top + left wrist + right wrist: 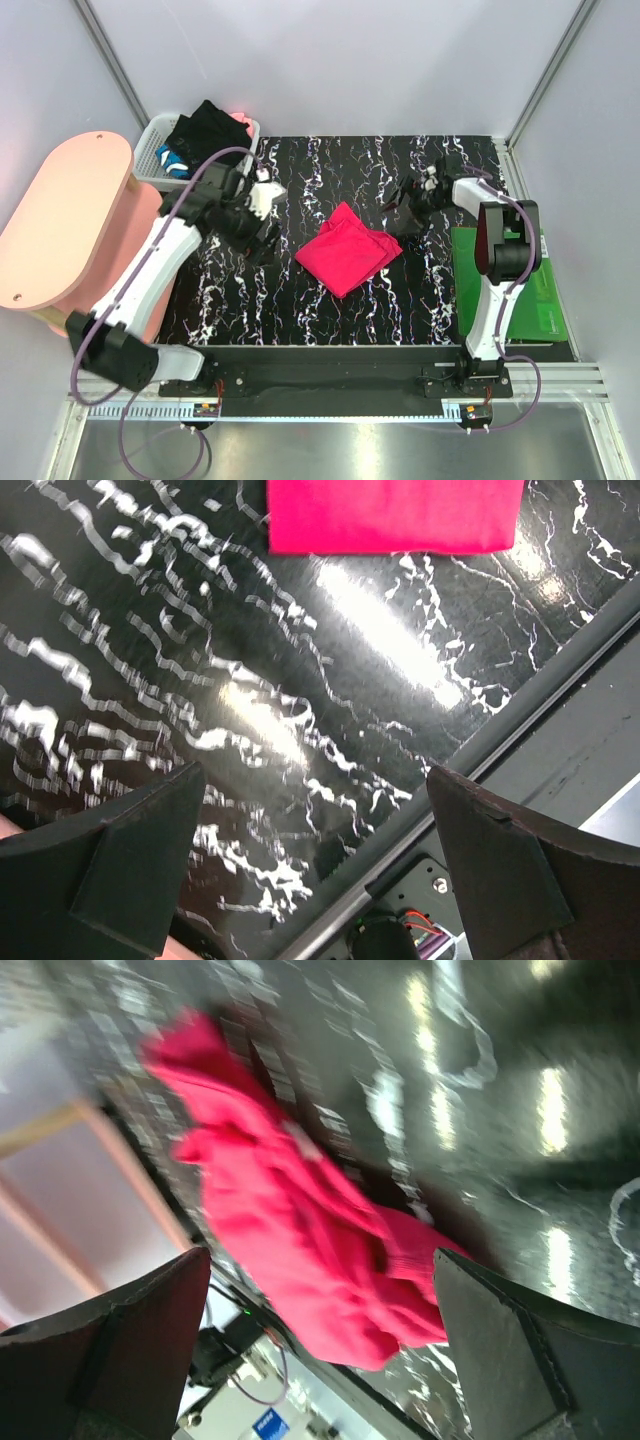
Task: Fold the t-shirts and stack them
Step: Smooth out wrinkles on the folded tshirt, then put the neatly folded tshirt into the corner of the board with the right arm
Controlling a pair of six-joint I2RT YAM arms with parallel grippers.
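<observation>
The pinkish-red t-shirt [347, 250] lies rumpled and loosely bunched in the middle of the black marbled table [330, 310]. It also shows at the top of the left wrist view [395, 515] and blurred in the right wrist view [290, 1220]. The black t-shirt [208, 130] lies heaped in the white basket [152, 155] at the back left. My left gripper [268, 240] is open and empty, left of the red shirt, above bare table. My right gripper [405, 215] is open and empty, just right of the red shirt.
A green mat [535, 290] lies at the table's right edge, under the right arm. A pink oval stand [65, 220] is at the left. The basket also holds blue and white cloth [170, 162]. The table's front rail [480, 755] runs near the left gripper.
</observation>
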